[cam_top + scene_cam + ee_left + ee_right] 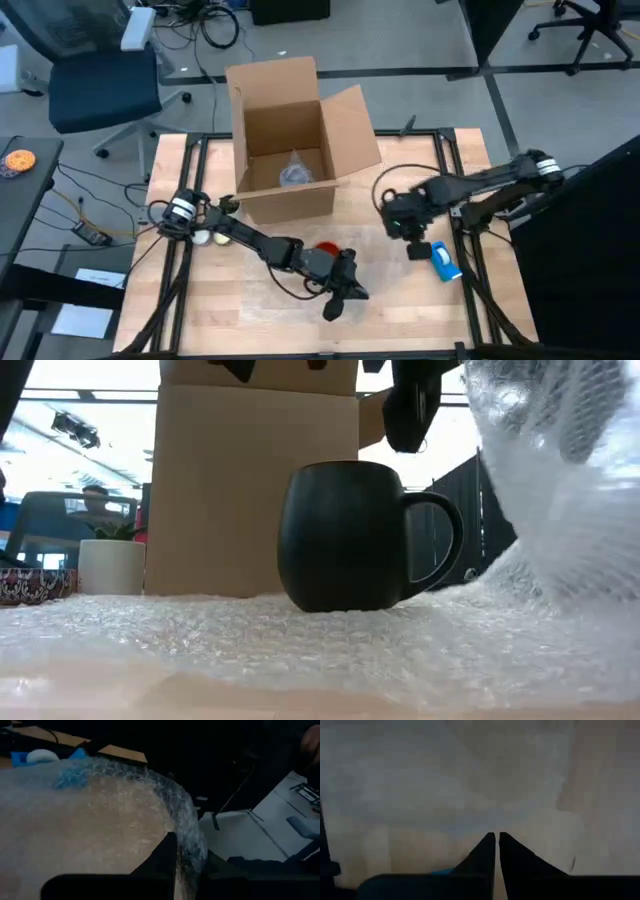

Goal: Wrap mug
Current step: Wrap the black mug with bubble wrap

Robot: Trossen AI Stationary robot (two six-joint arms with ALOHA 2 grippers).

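Dark-sided mug [345,535] — handle right — stands upright on bubble wrap [300,635].

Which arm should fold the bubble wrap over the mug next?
Left, probably. Left claw already pinches the bubble wrap edge, lifted beside the mug. Right claw is shut, empty, off to the side.

No text, label, brand, number or sign can be read anywhere: the cardboard box [290,135] shows plain sides, and the mug [350,535] before it is unmarked.
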